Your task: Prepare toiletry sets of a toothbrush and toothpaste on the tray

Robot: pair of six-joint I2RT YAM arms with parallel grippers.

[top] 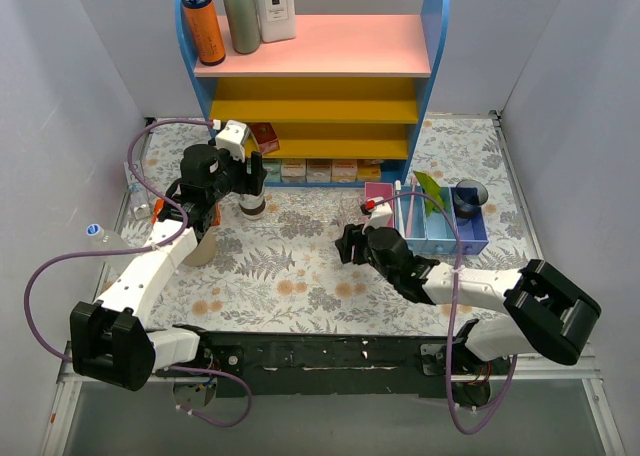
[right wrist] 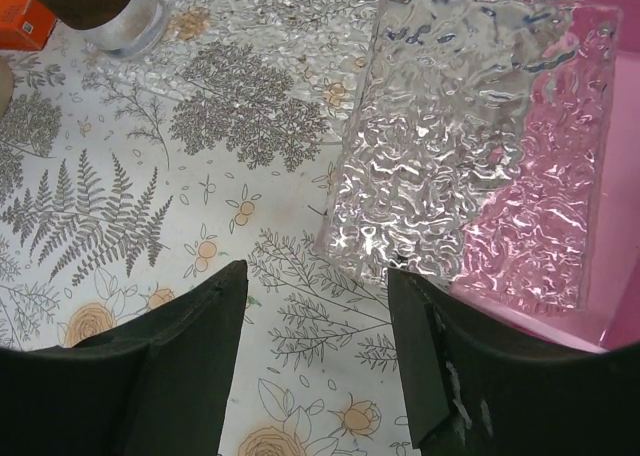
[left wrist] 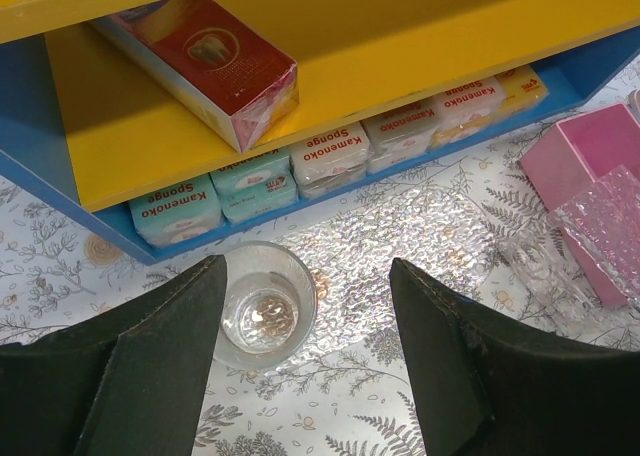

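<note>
A see-through round cup [top: 252, 206] stands on the left end of the clear, ripple-textured tray [top: 315, 211] in front of the shelf. My left gripper [top: 250, 182] is open just above it. In the left wrist view the cup [left wrist: 258, 316] sits against the left finger [left wrist: 170, 356], and the left gripper [left wrist: 305, 376] is empty. My right gripper [top: 348, 244] is open and empty, low over the mat. In the right wrist view it [right wrist: 315, 356] faces the tray's right end [right wrist: 450, 146], beside the pink bin [right wrist: 610, 176]. A white and a pink toothbrush, a green toothpaste tube [top: 430, 188] and a dark cup [top: 467, 198] stand in the blue bins.
A blue-sided shelf [top: 320, 76] stands at the back, with an orange bottle [top: 203, 21] and two others on top. A red box [left wrist: 200, 61] lies on the yellow shelf, and sponge packs [left wrist: 330, 156] line the bottom. The pink bin [top: 378, 191] and blue bins [top: 445, 234] stand at the right.
</note>
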